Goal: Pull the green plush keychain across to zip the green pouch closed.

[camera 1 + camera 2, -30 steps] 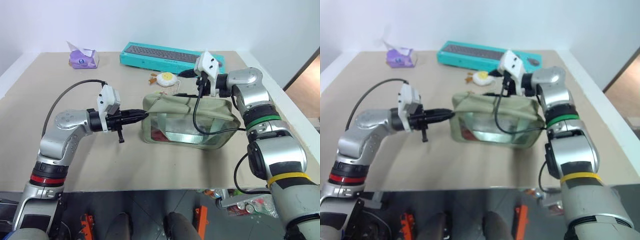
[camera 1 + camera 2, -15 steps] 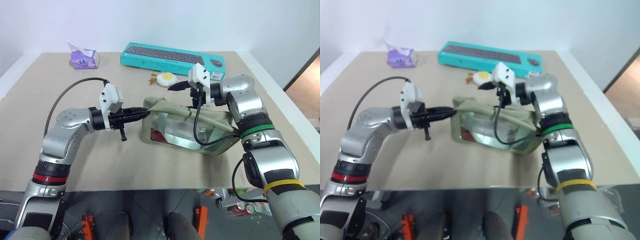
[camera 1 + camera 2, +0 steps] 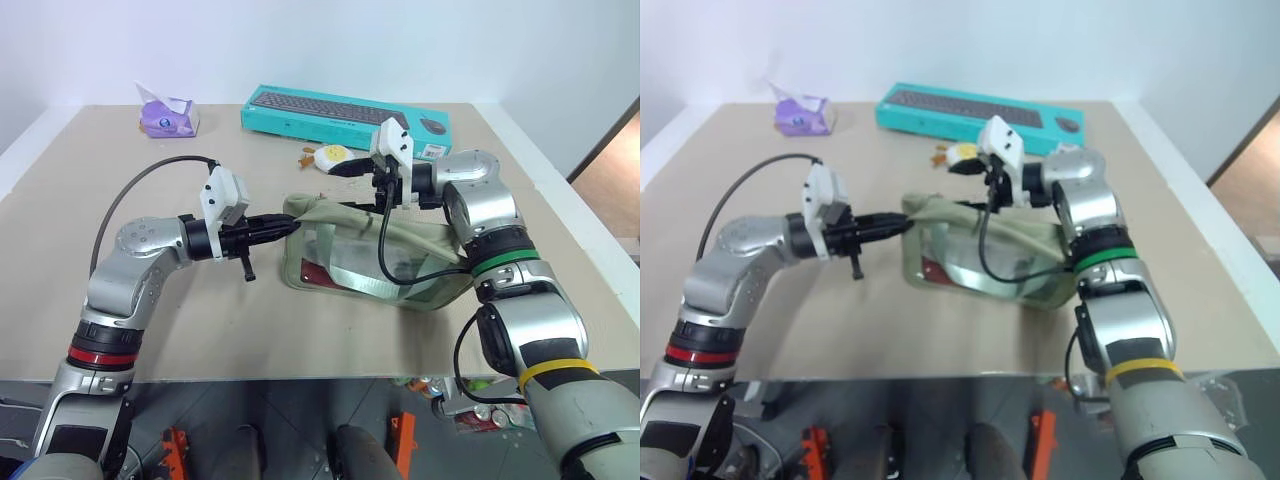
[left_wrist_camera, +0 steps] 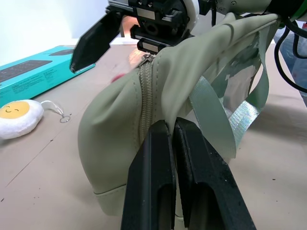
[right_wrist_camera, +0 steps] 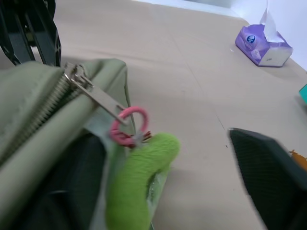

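Note:
The green pouch (image 3: pixel 350 255) lies on the table, its zipper (image 4: pixel 145 96) running along the top. My left gripper (image 3: pixel 285 228) is shut on the fabric at the pouch's left end, fingers (image 4: pixel 160 158) pressed together. The green plush keychain (image 5: pixel 139 177) hangs from a pink ring (image 5: pixel 128 125) on the metal zipper pull (image 5: pixel 96 93), near that same end. My right gripper (image 3: pixel 352 180) hovers over the pouch top, open, with the keychain between its spread fingers (image 5: pixel 268 182). One of its fingers is partly hidden behind the pouch.
A teal keyboard box (image 3: pixel 340 108) lies along the table's far edge, with a purple tissue pack (image 3: pixel 167 117) at the far left. A yellow-and-white egg trinket (image 3: pixel 330 155) rests just beyond the pouch. The table's right edge (image 3: pixel 560 200) runs close to my right arm.
My right gripper has travelled left along the pouch top toward the left gripper, and its fingers have narrowed a little. The pouch has tilted and stretched. The left arm stayed still.

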